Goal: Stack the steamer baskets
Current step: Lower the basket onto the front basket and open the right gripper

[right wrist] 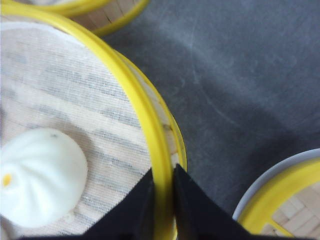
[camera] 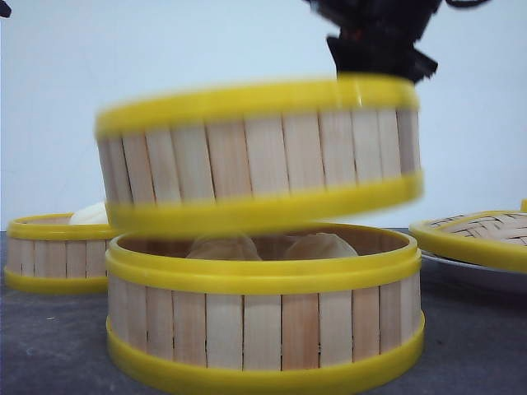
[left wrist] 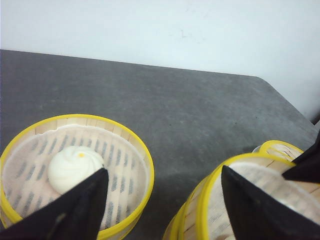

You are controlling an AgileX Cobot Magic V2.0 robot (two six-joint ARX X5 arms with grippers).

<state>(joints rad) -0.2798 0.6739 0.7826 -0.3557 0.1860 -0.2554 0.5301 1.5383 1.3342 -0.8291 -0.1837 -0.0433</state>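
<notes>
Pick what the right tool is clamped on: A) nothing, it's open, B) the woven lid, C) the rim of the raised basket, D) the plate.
C: in the right wrist view the right tool has its fingers either side of the yellow rim of the raised basket, which the front view shows tilted in the air over the lower basket.

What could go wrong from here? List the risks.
1. The right gripper pinches only one spot of the lifted basket rim; it hangs tilted and could swing or slip.
2. It sits offset over the bottom basket, so a rim could catch instead of seating.
3. Coming down tilted, it may squash the buns inside.
</notes>
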